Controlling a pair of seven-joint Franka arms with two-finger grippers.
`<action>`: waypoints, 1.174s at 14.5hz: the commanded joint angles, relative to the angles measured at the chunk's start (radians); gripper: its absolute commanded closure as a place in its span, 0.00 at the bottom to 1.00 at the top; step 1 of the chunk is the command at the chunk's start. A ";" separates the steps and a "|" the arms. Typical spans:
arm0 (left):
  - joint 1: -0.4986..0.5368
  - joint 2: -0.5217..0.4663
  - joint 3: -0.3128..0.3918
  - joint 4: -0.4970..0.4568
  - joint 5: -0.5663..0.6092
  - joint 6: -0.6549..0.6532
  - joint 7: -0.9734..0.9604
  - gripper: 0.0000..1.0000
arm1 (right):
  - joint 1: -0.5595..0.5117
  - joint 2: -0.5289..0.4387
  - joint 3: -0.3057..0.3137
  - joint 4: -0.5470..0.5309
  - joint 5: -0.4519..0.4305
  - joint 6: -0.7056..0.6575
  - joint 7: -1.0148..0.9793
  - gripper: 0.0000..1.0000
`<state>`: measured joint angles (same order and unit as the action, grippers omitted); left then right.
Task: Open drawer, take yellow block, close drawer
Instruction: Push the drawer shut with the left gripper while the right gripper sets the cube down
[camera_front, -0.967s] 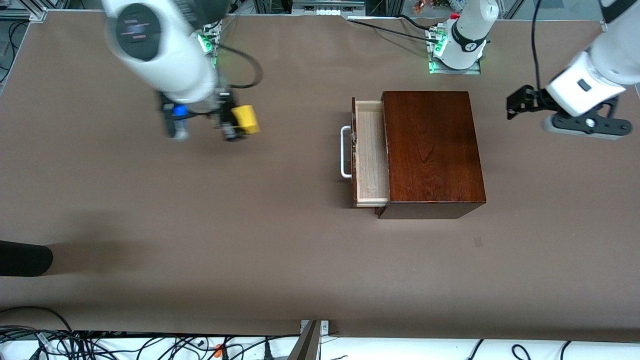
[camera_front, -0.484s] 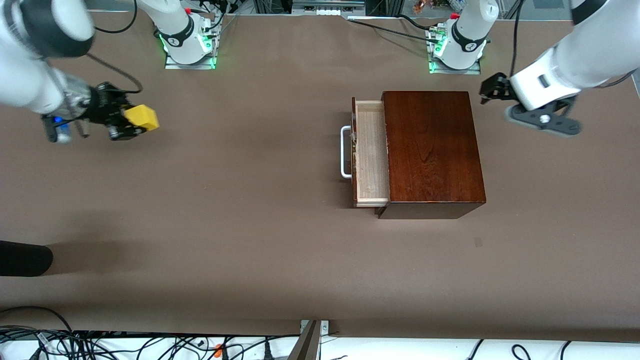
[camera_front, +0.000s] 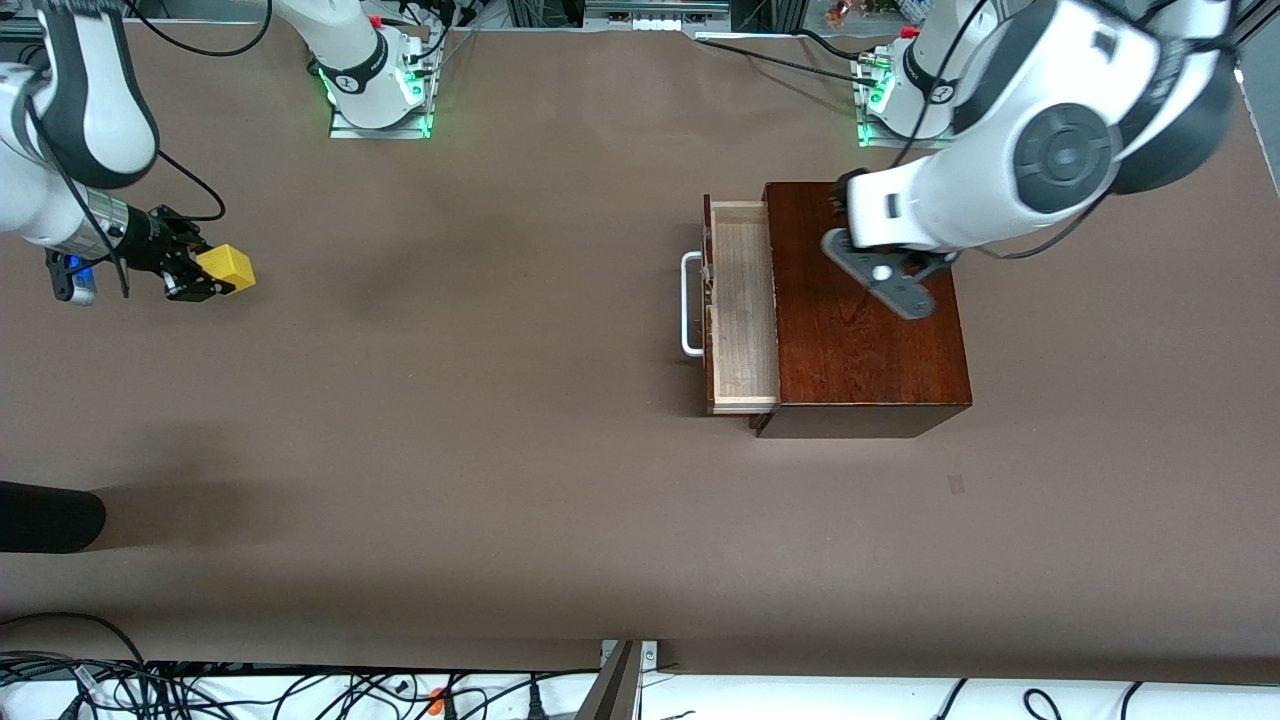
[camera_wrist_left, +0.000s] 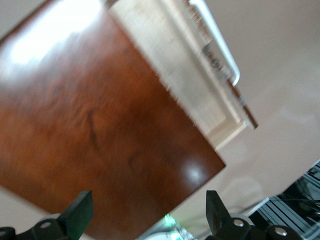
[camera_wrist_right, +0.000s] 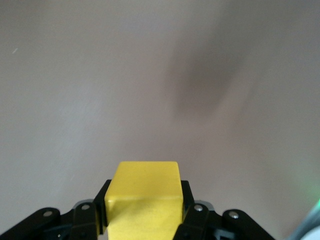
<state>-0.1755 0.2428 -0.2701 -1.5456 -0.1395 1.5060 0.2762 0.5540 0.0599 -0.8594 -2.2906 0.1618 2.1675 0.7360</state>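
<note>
Yellow block (camera_front: 225, 268) is clamped in the right gripper (camera_front: 205, 275) jaws above the bench (camera_front: 480, 480), at the drawer's (camera_front: 742, 305) nine o'clock. Left gripper (camera_wrist_left: 145, 220) is held over the wooden box (camera_front: 865, 300), jaws spread.

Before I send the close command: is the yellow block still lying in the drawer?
No, the right gripper holds the yellow block, and the drawer is bare.

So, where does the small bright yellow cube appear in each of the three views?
Front view: the small bright yellow cube is shut in the right gripper, over the right arm's end of the brown table.
Right wrist view: the cube sits between the fingers.
Left wrist view: not in it.
Shared landmark: the table.
</note>
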 joint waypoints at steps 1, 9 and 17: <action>-0.103 0.056 -0.005 0.038 -0.011 0.109 0.090 0.00 | -0.043 0.119 -0.001 0.014 0.046 0.073 -0.069 1.00; -0.243 0.216 -0.003 0.018 0.032 0.491 0.527 0.00 | -0.049 0.339 0.010 0.025 0.416 0.153 -0.136 1.00; -0.341 0.279 -0.006 -0.024 0.236 0.523 0.555 0.00 | -0.051 0.402 0.046 0.033 0.536 0.173 -0.142 1.00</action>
<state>-0.5141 0.5201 -0.2848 -1.5542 0.0581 2.0251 0.8092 0.5110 0.4446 -0.8136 -2.2722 0.6584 2.3368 0.6122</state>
